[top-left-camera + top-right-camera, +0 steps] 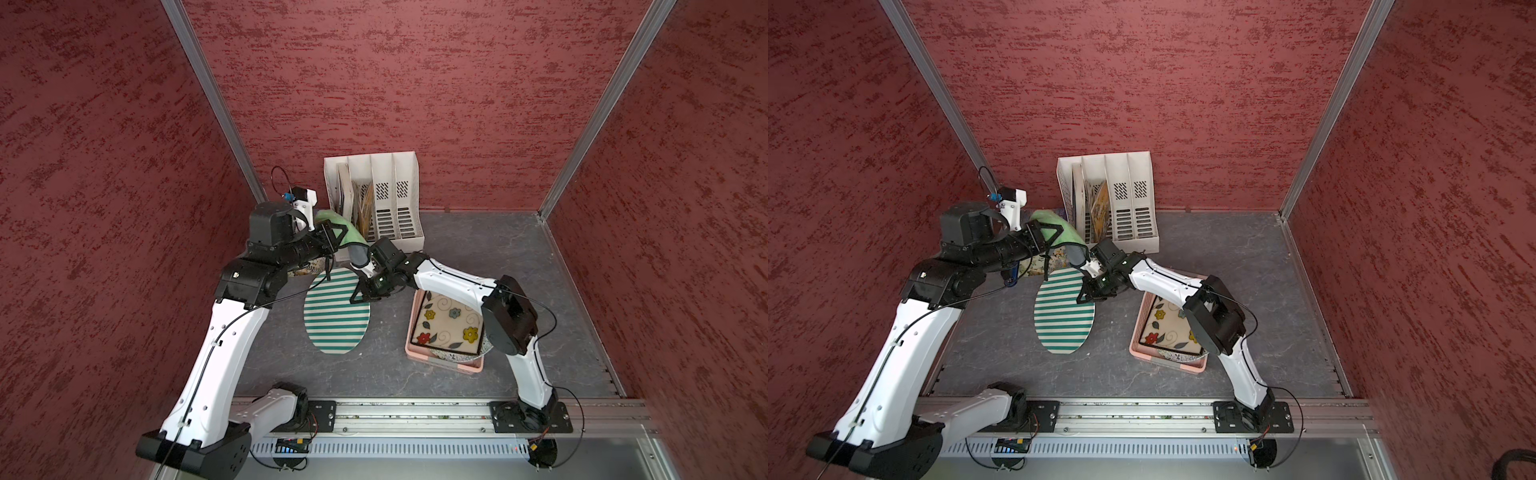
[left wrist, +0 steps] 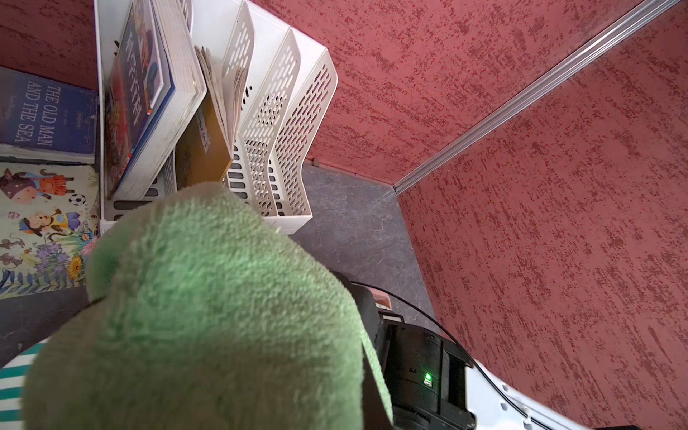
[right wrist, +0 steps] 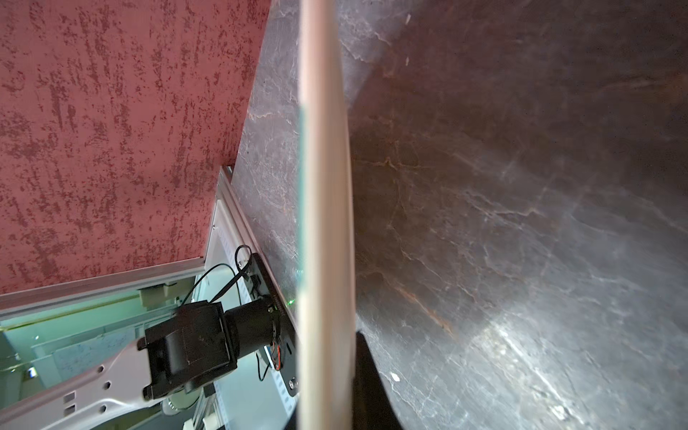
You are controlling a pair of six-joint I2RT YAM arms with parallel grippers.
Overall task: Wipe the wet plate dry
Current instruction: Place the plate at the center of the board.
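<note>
Striped plate held up on edge, green cloth at its top rim.

The right gripper point(image 1: 360, 295) is clamped on the right rim of the striped plate point(image 1: 336, 311), which stands tilted over the left part of the table point(image 1: 478, 249). The right wrist view shows the plate edge-on. Whether its lower edge touches the table I cannot tell. The left gripper point(image 1: 332, 237) has its fingers pressed together on a green cloth point(image 1: 351, 237), which hangs just above the plate's top edge. A white file rack point(image 1: 399, 195) with books point(image 2: 149, 93) stands behind. A pink tray point(image 1: 440, 362) with a flowered plate point(image 1: 451, 320) lies under the right arm.
</note>
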